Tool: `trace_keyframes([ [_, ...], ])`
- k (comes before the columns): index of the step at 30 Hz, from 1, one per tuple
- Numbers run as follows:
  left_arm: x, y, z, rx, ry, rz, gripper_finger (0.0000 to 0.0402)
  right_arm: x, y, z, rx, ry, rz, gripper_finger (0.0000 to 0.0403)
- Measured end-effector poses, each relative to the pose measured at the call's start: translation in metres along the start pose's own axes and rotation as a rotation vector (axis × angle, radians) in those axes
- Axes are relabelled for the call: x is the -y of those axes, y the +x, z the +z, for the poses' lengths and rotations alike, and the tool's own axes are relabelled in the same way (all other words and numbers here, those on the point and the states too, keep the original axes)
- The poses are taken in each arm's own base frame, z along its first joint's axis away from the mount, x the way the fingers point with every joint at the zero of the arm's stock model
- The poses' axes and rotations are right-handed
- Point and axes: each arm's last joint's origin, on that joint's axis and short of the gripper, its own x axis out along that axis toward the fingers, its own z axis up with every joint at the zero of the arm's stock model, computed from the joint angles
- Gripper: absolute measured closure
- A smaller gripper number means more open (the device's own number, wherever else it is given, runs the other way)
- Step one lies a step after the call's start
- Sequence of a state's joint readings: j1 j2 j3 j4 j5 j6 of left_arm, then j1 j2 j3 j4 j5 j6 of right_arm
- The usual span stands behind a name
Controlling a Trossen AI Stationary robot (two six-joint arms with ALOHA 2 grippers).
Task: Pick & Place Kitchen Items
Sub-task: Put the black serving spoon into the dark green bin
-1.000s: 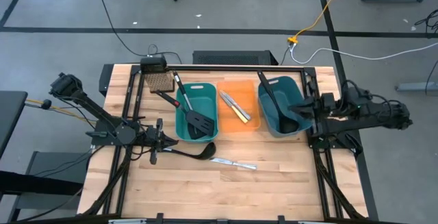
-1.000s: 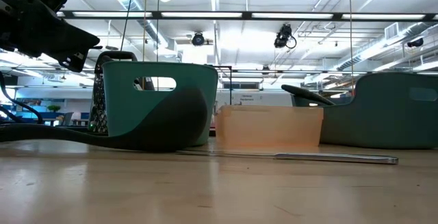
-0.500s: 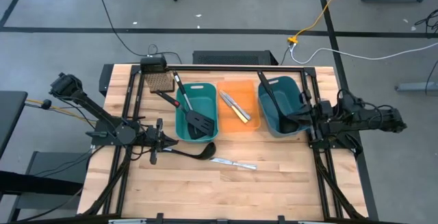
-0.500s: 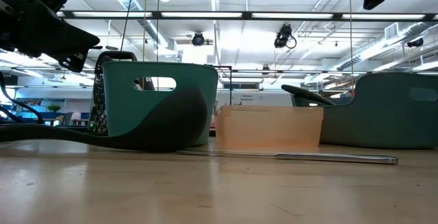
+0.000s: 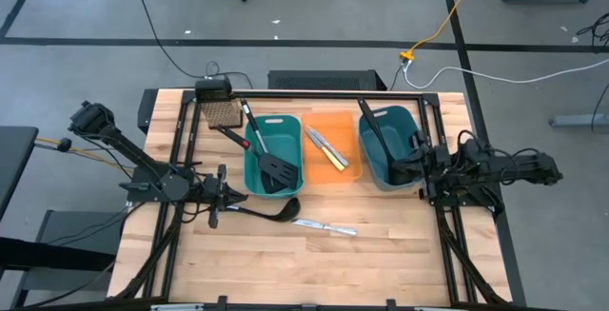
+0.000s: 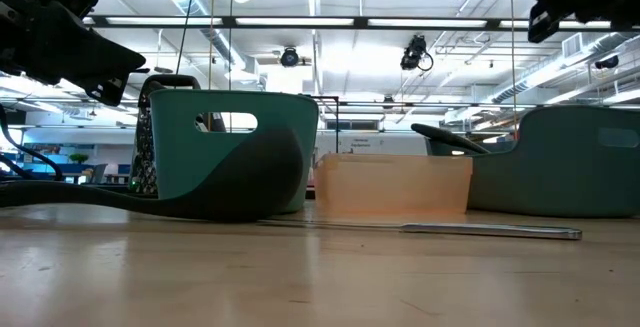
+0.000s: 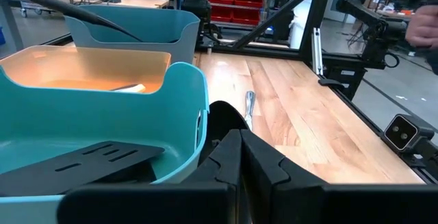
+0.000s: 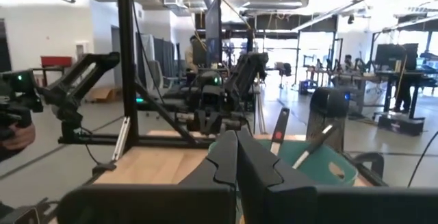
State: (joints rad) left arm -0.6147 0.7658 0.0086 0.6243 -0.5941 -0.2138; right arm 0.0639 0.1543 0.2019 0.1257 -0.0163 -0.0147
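my left end effector [image 5: 217,204] sits shut in the air well above the black ladle's [image 5: 271,211] handle on the bench [image 5: 381,254]. right end effector [image 5: 419,164] pressed together, empty, above the right-hand bin [image 5: 411,121].

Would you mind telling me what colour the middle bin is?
The middle bin is orange, best seen in the high view.

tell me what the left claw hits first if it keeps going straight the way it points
Probably not the black ladle: the shut left claw points nearly level, well above its handle, though its bowl sits just ahead in the wrist view. What it would hit first is unclear.
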Motion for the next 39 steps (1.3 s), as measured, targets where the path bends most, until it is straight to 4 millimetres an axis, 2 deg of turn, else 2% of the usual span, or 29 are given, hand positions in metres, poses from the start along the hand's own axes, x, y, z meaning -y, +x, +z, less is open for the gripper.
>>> trace_keyframes([
  [9, 0.004, 0.002, 0.004, -0.015, 0.049, -0.04, 0.0386, 0.0, 0.002, -0.025, 0.01, 0.006, 0.003, 0.0396],
  [13, 0.017, 0.011, 0.039, -0.02, 0.134, -0.015, 0.0386, 0.0, 0.002, -0.028, 0.016, 0.003, 0.002, 0.0396],
  [18, 0.035, 0.015, 0.092, -0.223, 0.185, 0.018, 0.0386, 0.0, 0.002, -0.029, 0.013, 0.007, 0.002, 0.0396],
  [21, 0.042, 0.012, 0.115, -0.354, 0.144, 0.054, 0.0386, 0.0, 0.002, -0.03, 0.002, 0.01, 0.001, 0.0396],
  [24, 0.046, 0.009, 0.127, -0.456, 0.104, 0.086, 0.0386, 0.0, 0.002, -0.031, -0.01, 0.014, 0.001, 0.0391],
  [28, 0.05, 0.006, 0.126, -0.58, 0.034, 0.149, 0.0385, 0.0, 0.002, -0.032, -0.024, 0.026, 0.0, 0.0388],
  [34, 0.057, 0.011, 0.088, -0.833, -0.018, 0.179, 0.0383, 0.0, 0.002, -0.033, -0.031, 0.037, 0.0, 0.0393],
  [39, 0.067, 0.021, 0.069, -0.952, 0.045, 0.147, 0.0339, -0.001, 0.002, -0.034, -0.038, 0.038, 0.002, 0.0389],
])
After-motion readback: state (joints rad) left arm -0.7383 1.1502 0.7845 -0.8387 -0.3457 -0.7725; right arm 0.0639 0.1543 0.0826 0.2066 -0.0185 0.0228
